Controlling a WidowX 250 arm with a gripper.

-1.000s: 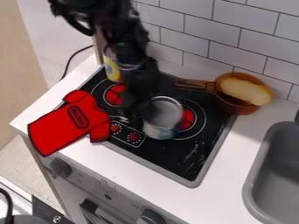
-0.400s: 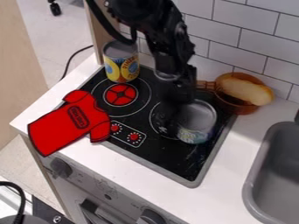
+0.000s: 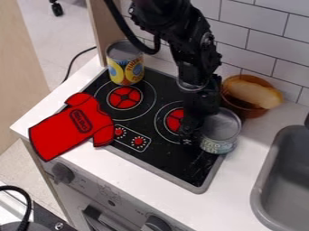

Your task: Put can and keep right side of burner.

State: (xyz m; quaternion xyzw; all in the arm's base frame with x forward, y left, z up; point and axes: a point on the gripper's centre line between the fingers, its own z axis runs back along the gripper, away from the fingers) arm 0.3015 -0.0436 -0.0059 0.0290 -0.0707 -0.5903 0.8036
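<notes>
Carrying step, late stage by my judgement. Short metal can with a pale, green-tinged label (image 3: 218, 143) sits at the right edge of the black stovetop (image 3: 172, 158), to the right of the nearer red-centred burner (image 3: 174, 120). Black hand (image 3: 203, 127) looks closed on the can's left side, gripping it. Can roughly upright; whether its base touches down, cannot tell.

Next move, as I read it: a small shift right if the white counter (image 3: 151, 191) is the goal, then lower until the base sits flat, open the hand and back off leftward. Hazard: setting down half on the stove's raised grey edging could leave the can tilted.

Materials: can a stiff cylinder, dull silvery top with a rounded rim; should hold its shape under a squeeze, though smooth walls may slip. Stovetop flat and dark, pale scuffs near the front, thin white rings printed around the burners. Taller yellow-and-blue labelled can (image 3: 125, 72) upright beyond the far burner. Red oven mitt (image 3: 72, 128), soft and flat-lying, dark-edged, overlapping the stove's left side. Round brown pan (image 3: 241, 108), glossy, holding a smooth oblong yellowish loaf (image 3: 256, 94). Grey sink (image 3: 285, 171) round-cornered, matte.
</notes>
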